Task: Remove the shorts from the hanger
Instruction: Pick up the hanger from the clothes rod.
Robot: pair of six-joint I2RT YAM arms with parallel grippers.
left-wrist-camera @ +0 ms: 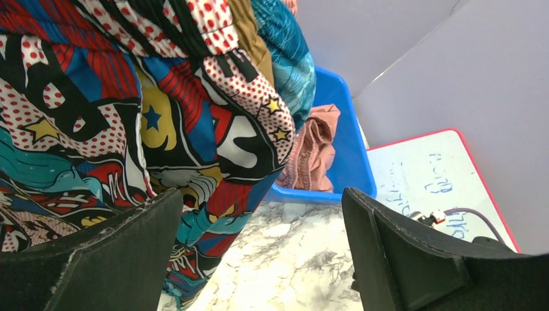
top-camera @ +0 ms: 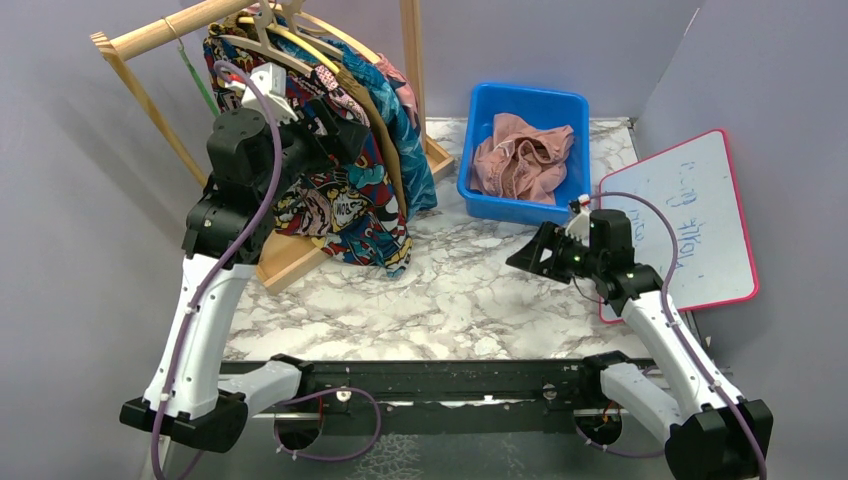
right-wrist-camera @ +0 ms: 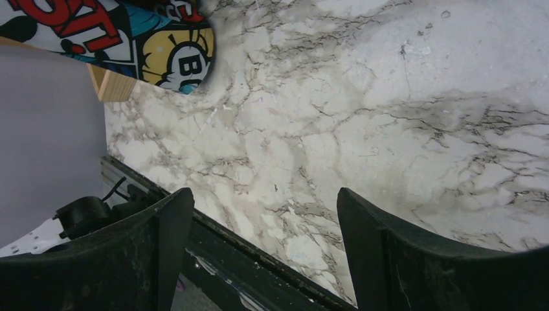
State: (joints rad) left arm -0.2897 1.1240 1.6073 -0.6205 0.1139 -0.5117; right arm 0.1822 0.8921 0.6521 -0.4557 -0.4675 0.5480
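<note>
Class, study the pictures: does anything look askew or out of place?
The whiteboard lies crooked on the right, apparently partly off the marble table. Nothing looks spilled or damaged.

On my white marble-patterned table (top-camera: pixel 450 290), the wooden clothes rack (top-camera: pixel 295 258) stands at ten o'clock. The multicolour comic-print shorts (top-camera: pixel 345 205) hang on it, in front of the teal patterned shorts (top-camera: pixel 412 150). At one o'clock sits the blue plastic bin (top-camera: pixel 478 188) with the dusty pink shorts (top-camera: pixel 520 155) inside. The pink-framed whiteboard (top-camera: pixel 700 200) is at two o'clock, just right of the bin.
</note>
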